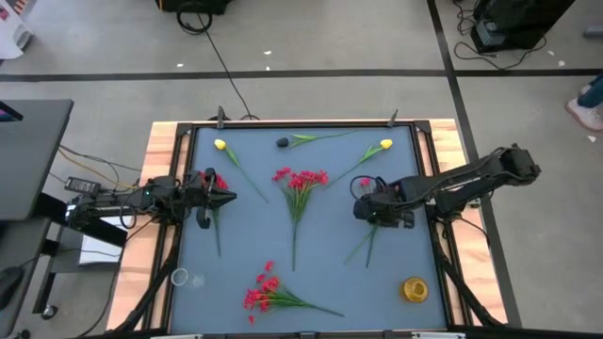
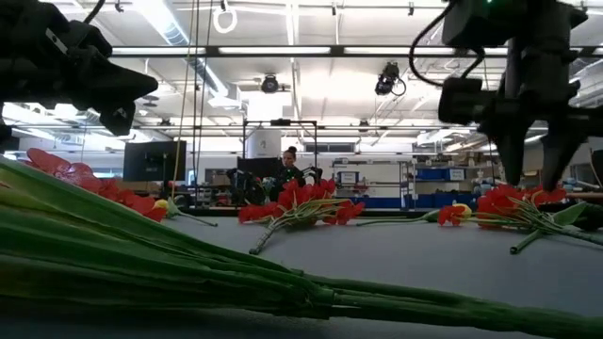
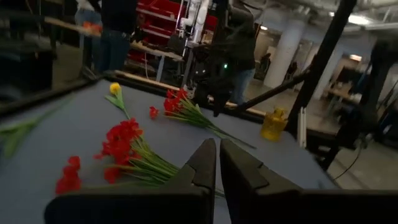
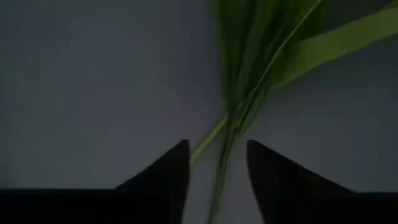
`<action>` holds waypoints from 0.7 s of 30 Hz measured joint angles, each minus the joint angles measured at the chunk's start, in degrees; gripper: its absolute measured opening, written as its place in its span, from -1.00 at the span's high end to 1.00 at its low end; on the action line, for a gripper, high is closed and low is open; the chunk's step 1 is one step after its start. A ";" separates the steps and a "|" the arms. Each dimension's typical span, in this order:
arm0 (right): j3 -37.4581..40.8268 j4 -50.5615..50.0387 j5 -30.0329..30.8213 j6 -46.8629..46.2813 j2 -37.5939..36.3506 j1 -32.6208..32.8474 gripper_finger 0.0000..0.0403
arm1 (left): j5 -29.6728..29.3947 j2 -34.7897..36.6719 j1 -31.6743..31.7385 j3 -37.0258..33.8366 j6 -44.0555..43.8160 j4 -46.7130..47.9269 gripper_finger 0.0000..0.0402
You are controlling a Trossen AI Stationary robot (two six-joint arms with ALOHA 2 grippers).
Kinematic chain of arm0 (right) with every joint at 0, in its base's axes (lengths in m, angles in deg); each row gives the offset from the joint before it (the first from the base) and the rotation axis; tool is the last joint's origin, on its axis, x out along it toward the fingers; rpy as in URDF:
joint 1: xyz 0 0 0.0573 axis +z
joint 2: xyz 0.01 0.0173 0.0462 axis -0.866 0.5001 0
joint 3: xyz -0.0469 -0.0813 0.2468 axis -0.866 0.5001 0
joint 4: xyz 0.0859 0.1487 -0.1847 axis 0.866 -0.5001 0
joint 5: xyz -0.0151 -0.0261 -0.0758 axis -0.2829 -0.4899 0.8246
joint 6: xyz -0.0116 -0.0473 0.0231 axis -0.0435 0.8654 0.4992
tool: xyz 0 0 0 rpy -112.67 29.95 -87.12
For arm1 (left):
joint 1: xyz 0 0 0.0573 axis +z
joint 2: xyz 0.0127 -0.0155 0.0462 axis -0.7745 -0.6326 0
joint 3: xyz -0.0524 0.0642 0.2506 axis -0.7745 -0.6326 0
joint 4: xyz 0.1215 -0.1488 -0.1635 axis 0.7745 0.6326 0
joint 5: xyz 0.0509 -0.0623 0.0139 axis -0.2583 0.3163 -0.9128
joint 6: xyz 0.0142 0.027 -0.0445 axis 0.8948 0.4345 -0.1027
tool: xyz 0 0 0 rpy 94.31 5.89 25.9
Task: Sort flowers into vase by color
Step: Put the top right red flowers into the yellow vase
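Table [image 1: 396, 282]: grey-blue mat in a wooden frame, seen from above.

Red bunch, centre [image 1: 300, 179]: blossoms toward 12 o'clock, stalks trailing to 6 o'clock.

Red bunch, near edge [image 1: 262, 287]: at 6 o'clock on the mat, blossoms toward 9 o'clock, stalks running toward 3 o'clock.

Red stem, left [image 1: 211, 181]: at 9 o'clock, stalk running toward 6 o'clock, lying under the left gripper.

Red stem, right [image 1: 367, 235]: at 3 o'clock, stalk slanting toward 7 o'clock, blossoms hidden beneath the right gripper.

Yellow tulip, left [image 1: 220, 145]: at 11 o'clock, stalk toward the centre.

Yellow tulip, right [image 1: 385, 145]: at 1 o'clock, stalk slanting toward 7 o'clock.

Dark bud [image 1: 282, 143]: at 12 o'clock, green stalk extending toward 3 o'clock.

Yellow vase [image 1: 415, 289]: at 5 o'clock, standing upright on the mat.

Clear glass vase [image 1: 179, 277]: at 7 o'clock.

Left gripper [image 3: 217, 163]: at 9 o'clock, fingers nearly together, a narrow slit between them, nothing held.

Right gripper [image 4: 217, 163]: at 3 o'clock, fingers apart, straddling green stalks on the mat, not closed on them.
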 joint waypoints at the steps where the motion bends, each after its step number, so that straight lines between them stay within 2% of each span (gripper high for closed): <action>1: 0.04 -0.30 0.30 -0.51 0.98 0.00 0.02 | -0.01 0.00 0.00 0.00 -0.28 -0.01 0.85; 5: 0.04 0.45 1.09 -0.66 4.46 0.00 -0.18 | -0.01 0.00 0.00 0.01 0.06 0.00 0.85; 9: 0.04 0.46 1.70 -0.90 7.48 0.00 -0.11 | -0.03 0.00 0.00 0.00 0.07 0.00 0.85; 13: 0.04 0.87 1.98 -0.90 9.44 -0.15 0.17 | -0.42 0.00 0.00 0.01 0.06 0.02 0.85; 20: 0.02 0.68 3.74 -1.54 8.67 0.22 0.88 | -0.44 0.00 0.00 0.01 0.06 0.02 0.85; 21: -0.20 0.44 4.34 -1.58 8.11 0.50 0.92 | -0.44 0.00 0.00 0.01 0.06 0.01 0.85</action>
